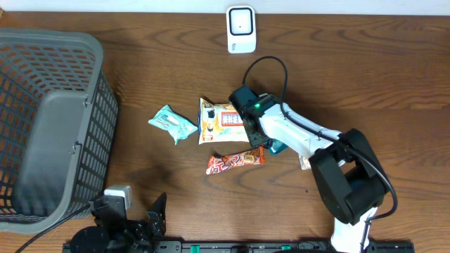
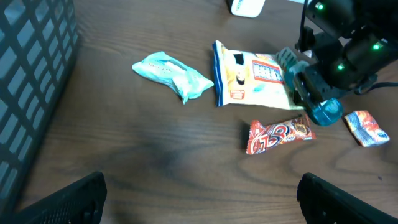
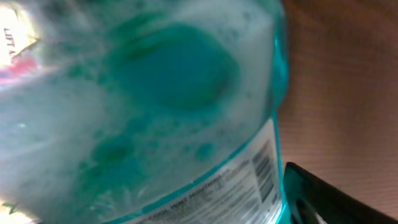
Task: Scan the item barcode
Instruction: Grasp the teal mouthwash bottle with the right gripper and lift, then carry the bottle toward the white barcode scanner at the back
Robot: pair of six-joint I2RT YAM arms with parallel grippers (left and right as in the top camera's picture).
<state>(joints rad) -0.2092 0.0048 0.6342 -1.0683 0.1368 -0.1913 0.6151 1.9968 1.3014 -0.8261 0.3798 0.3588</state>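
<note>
Teal bottle [image 3: 155,93] close under right pincer [image 1: 264,140]

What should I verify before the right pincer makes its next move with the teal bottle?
1. Teal bottle right at the right pincer: ok.
2. Firm grip on the bottle: cannot tell.
3. Barcode on its label exposed: ok.
4. Way to the white device unobstructed: ok.
5. Left pincer open, away from the items: ok.
</note>
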